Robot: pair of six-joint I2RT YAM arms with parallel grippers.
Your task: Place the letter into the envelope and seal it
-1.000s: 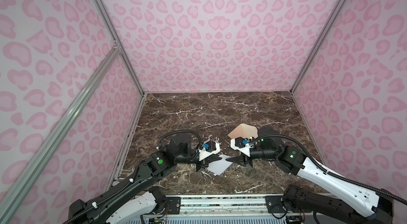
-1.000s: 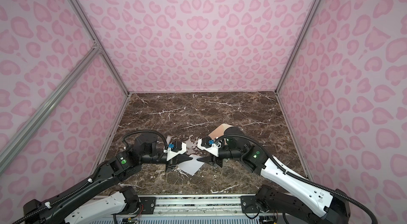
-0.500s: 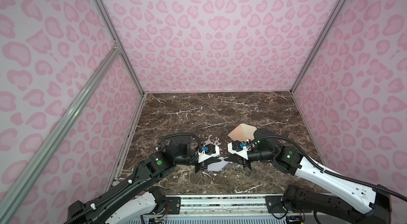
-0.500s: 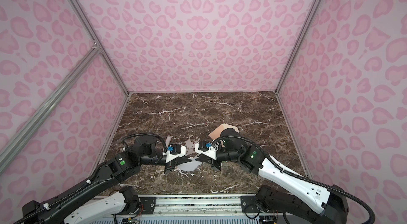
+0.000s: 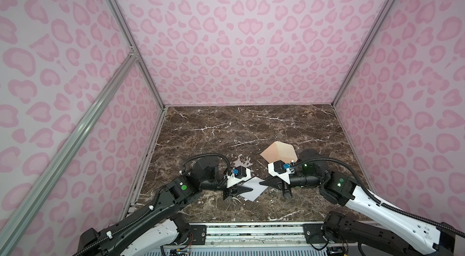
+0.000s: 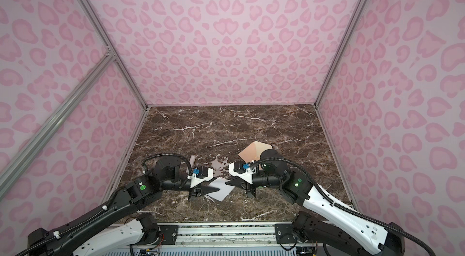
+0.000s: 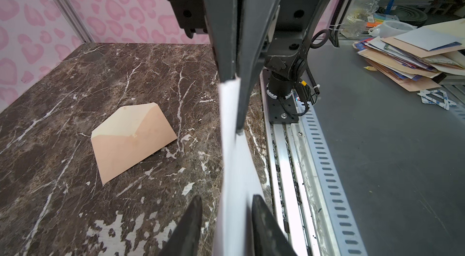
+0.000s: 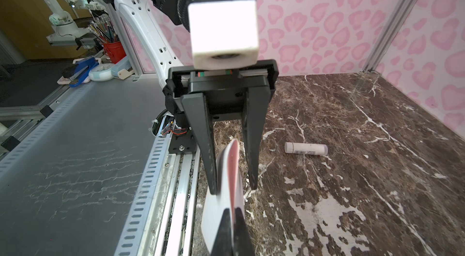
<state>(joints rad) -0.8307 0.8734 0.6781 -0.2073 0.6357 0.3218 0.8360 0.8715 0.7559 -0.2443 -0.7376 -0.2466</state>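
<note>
Pinched shut in right gripper (image 8: 232,213): bowed letter (image 8: 233,164), white back, pink-red face; left gripper (image 7: 226,198) spread around the far edge.

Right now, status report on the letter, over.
Left end effector open around letter. Right end effector shut on letter. Envelope flat, flap open. Glue stick lying apart.

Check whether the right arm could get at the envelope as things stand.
Probably not for a grasp: the right gripper is shut on the letter, so its fingers are taken. The envelope lies flat and uncovered just beyond that wrist, so the path itself looks free.
</note>
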